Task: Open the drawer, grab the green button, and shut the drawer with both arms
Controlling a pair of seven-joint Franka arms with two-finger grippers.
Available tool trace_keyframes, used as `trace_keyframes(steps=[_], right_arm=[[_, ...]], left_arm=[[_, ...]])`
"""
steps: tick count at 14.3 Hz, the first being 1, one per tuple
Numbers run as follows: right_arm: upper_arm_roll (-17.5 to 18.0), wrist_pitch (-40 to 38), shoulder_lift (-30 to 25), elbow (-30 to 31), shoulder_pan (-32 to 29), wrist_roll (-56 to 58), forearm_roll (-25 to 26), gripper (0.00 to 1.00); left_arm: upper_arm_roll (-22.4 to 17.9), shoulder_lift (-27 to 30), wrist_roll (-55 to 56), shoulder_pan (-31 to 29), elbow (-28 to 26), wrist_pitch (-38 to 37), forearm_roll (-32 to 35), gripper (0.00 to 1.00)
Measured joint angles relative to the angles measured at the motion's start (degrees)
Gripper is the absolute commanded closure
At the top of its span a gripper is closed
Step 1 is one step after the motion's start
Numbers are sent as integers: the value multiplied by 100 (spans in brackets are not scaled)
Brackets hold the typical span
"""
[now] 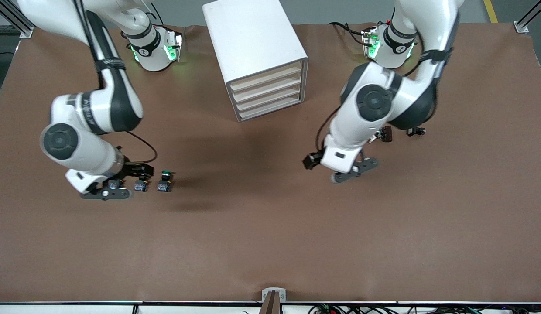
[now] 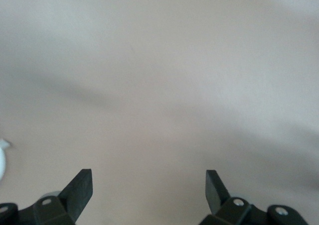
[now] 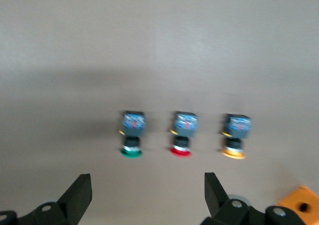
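A: We see the cabinet (image 1: 255, 52) on the counter (image 1: 270, 244), its drawer (image 1: 268, 99) shut.
B: Left gripper (image 1: 354, 170) over bare counter, right gripper (image 3: 148, 197) over the button (image 1: 165, 181) row; both jaws apart.

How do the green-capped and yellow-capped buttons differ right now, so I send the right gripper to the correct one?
Colour: the green button has a green cap; the yellow button has a yellow one.
Place: they sit at the two ends of a row of three, with the red button between them.
View: from the front, the green button shows clear of the right gripper; the yellow one is hidden under it.
Both lie on their sides on the table, with blue bases and black bodies.
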State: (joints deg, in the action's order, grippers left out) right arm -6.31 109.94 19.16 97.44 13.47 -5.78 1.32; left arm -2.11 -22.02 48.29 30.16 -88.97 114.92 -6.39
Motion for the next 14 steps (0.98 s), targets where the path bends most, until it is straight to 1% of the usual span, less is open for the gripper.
trace_keyframes(steps=[4,7,8,10,12,14], right_arm=[[-16,-1087,-219,-535,-639,897,0,0],[-16,-1814,-252,-1082,-795,1008,4,0],[-13,-1996,-253,-1259,-795,1008,6,0],[-11,-2230,-255,-1525,-795,1008,9,0],[-34,-2311,-254,-1625,-827,1008,36,0],[-38,-2351,-252,-1735,-854,1008,226,0]], left_arm=[[-13,580,-1007,-775,76,-755,105,0],[-21,749,-1306,-1359,525,-1695,149,0],[-22,766,-1428,-1496,668,-1917,278,0],[-18,775,-1751,-1694,870,-2222,505,0],[-12,798,-2015,-1836,1054,-2477,528,0],[-8,900,-2369,-1987,1174,-2676,529,0]])
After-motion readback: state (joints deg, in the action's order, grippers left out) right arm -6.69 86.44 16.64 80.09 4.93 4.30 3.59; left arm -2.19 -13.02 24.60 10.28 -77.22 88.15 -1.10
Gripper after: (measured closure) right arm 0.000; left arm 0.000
